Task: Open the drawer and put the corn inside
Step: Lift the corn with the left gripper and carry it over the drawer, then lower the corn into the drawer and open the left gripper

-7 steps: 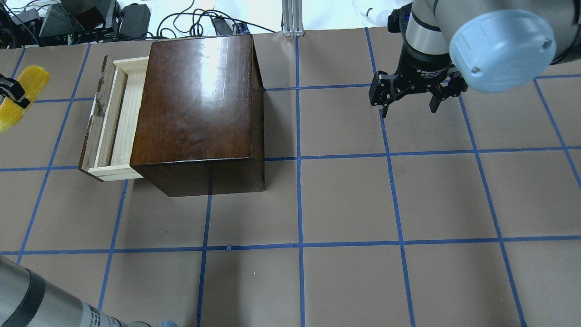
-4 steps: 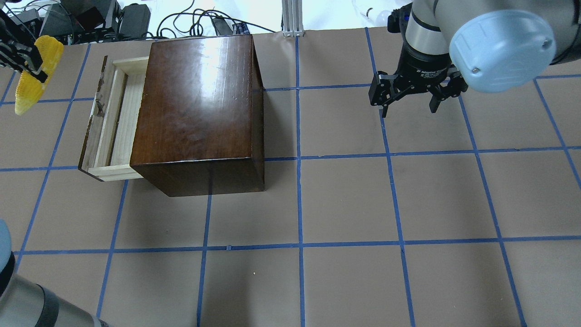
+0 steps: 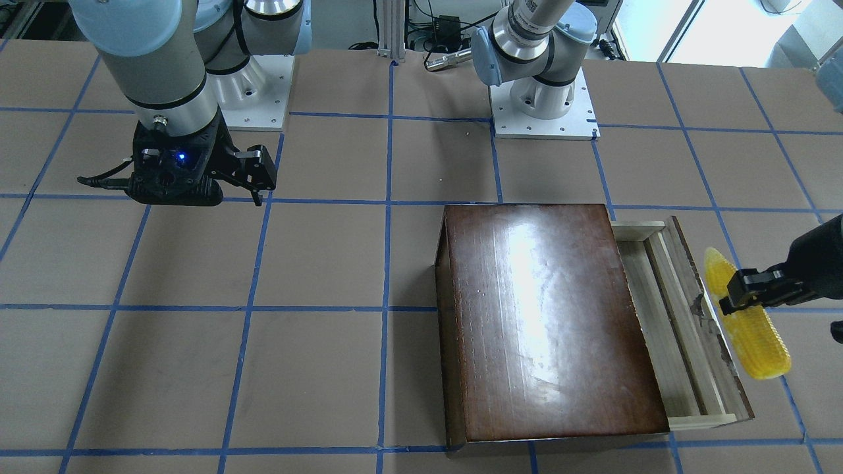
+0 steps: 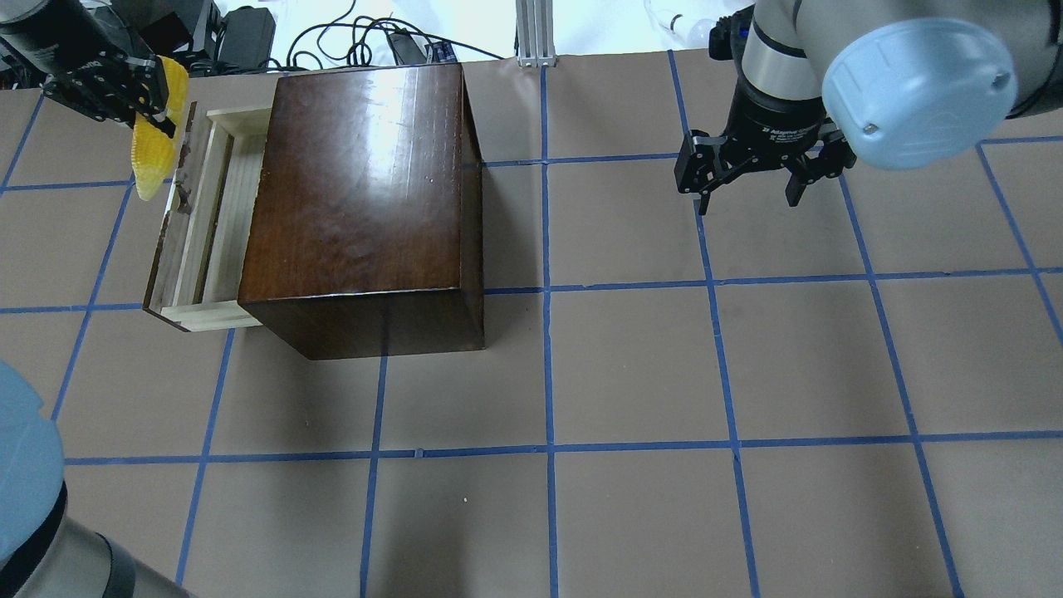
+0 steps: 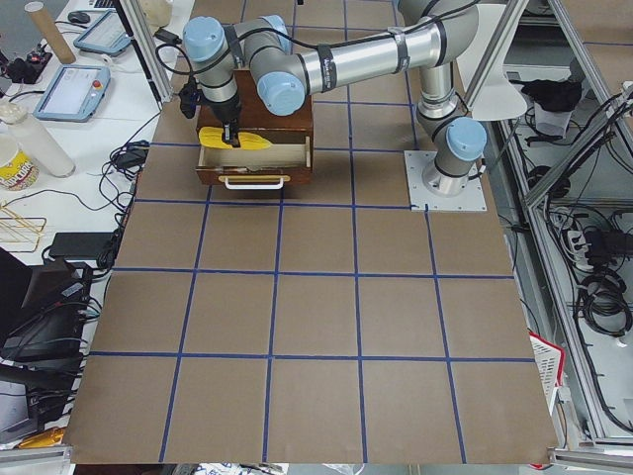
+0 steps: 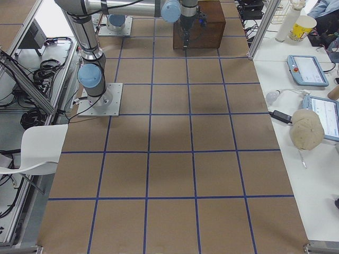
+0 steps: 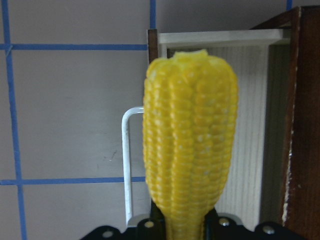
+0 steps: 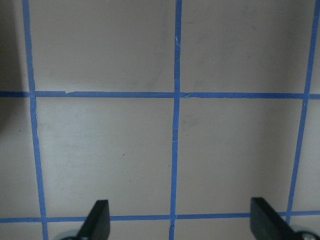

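Note:
The pale wood drawer point(image 4: 217, 223) stands pulled out of the glossy dark-brown box point(image 4: 365, 191); it also shows in the front view point(image 3: 672, 329). My left gripper point(image 4: 145, 93) is shut on the yellow corn point(image 4: 154, 154) and holds it in the air over the drawer's dark front panel point(image 4: 170, 224). In the left wrist view the corn point(image 7: 190, 150) hangs above the white handle point(image 7: 127, 165) and the drawer's inside point(image 7: 250, 125). The corn shows in the front view point(image 3: 747, 322) just outside the panel. My right gripper point(image 4: 751, 187) is open and empty over bare table.
The table is brown paper with a blue tape grid point(image 4: 548, 291). Cables and boxes point(image 4: 166, 33) lie beyond the far edge behind the box. The right arm's elbow point(image 4: 918, 87) hangs over the far right.
My left gripper has carried the corn to the right, from the table's left edge to above the drawer's front panel. The right arm and the drawer have not moved.

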Available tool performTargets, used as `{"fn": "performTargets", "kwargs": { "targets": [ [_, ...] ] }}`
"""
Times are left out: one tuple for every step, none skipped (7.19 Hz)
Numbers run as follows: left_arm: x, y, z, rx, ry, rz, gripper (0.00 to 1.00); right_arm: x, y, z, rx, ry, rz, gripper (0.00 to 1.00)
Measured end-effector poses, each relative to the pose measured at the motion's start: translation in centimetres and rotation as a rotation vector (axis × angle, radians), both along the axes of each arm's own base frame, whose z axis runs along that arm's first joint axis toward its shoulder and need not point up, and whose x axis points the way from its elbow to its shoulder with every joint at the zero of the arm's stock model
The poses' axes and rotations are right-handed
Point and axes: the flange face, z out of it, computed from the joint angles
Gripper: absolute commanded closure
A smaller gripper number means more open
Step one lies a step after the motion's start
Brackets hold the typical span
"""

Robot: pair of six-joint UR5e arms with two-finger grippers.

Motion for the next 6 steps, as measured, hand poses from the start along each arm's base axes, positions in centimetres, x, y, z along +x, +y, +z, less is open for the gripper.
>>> {"fn": "performTargets", "kwargs": {
  "targets": [
    [-0.9, 0.0, -1.7, 0.027, 0.009, 0.010, 1.00, 0.0, 0.0, 0.0, 0.000, 0.000, 0.000, 0.00],
    [-1.3, 0.1, -3.7, 0.052, 0.017, 0.007, 1.00, 0.0, 0.0, 0.0, 0.000, 0.001, 0.000, 0.00],
    [-1.6, 0.2, -5.2, 0.064, 0.022, 0.002, 1.00, 0.0, 0.0, 0.0, 0.000, 0.001, 0.000, 0.00],
    [-1.7, 0.3, -6.1, 0.076, 0.026, -0.001, 1.00, 0.0, 0.0, 0.0, 0.000, 0.001, 0.000, 0.00],
    [-1.7, 0.4, -7.1, 0.090, 0.030, -0.003, 1.00, 0.0, 0.0, 0.0, 0.000, 0.002, 0.000, 0.00],
    [-1.8, 0.4, -8.0, 0.103, 0.034, -0.006, 0.81, 0.0, 0.0, 0.0, 0.000, 0.002, 0.000, 0.00]
  ]
}}
